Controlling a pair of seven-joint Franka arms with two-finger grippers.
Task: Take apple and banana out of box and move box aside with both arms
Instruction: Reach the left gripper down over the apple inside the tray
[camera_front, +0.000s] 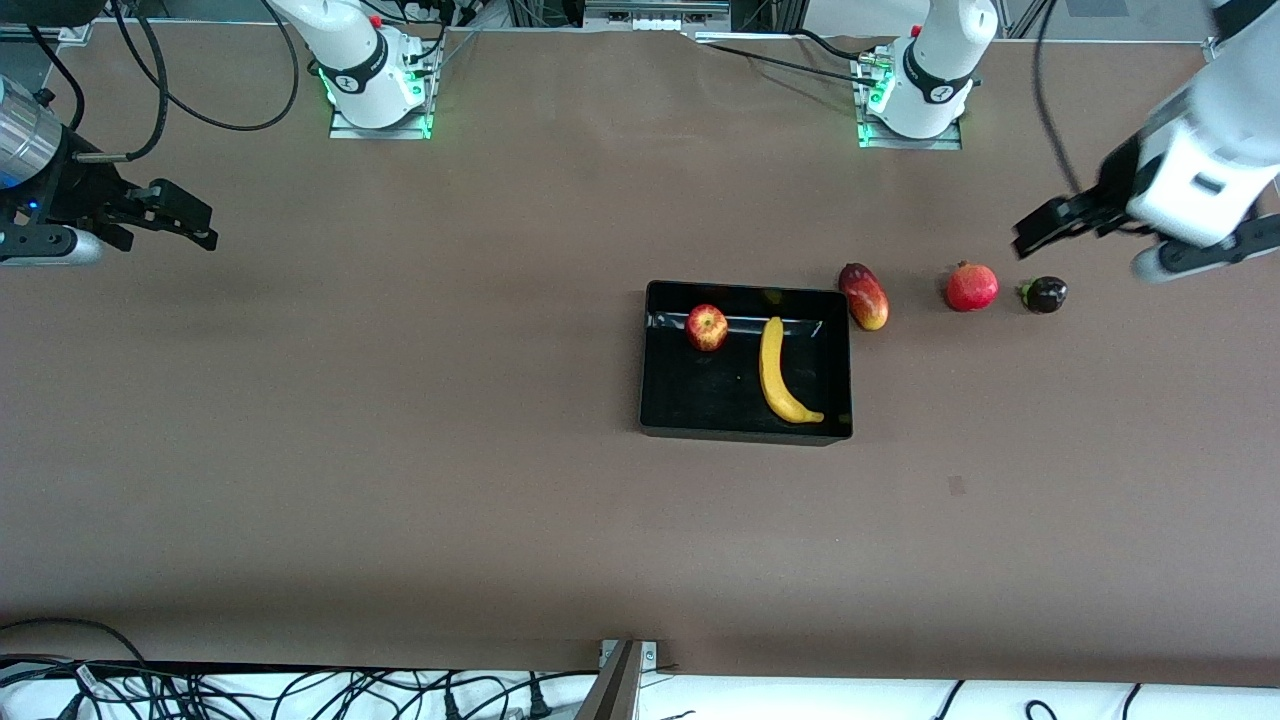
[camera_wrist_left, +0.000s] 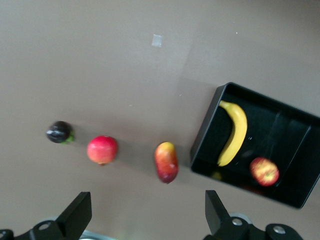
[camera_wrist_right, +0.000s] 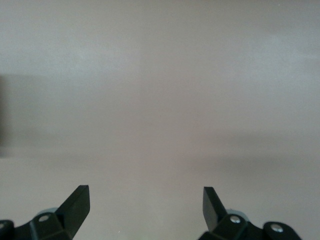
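Observation:
The black box (camera_front: 660, 395) stands near the table's middle. The red apple (camera_front: 707, 327) and the yellow banana (camera_front: 778, 375) lie inside it, apart from each other. All three also show in the left wrist view: the box (camera_wrist_left: 206, 134), the apple (camera_wrist_left: 264, 171), the banana (camera_wrist_left: 234, 131). My left gripper (camera_front: 1032, 231) is open and empty, up over the table at the left arm's end, near a dark round fruit. My right gripper (camera_front: 190, 218) is open and empty over bare table at the right arm's end; its wrist view shows only table between the fingers (camera_wrist_right: 76, 204).
Beside the box toward the left arm's end lie a red-yellow mango (camera_front: 864, 296), a red pomegranate (camera_front: 971, 287) and a small dark purple fruit (camera_front: 1044, 294) in a row. A small pale patch (camera_front: 957, 486) marks the table nearer the front camera.

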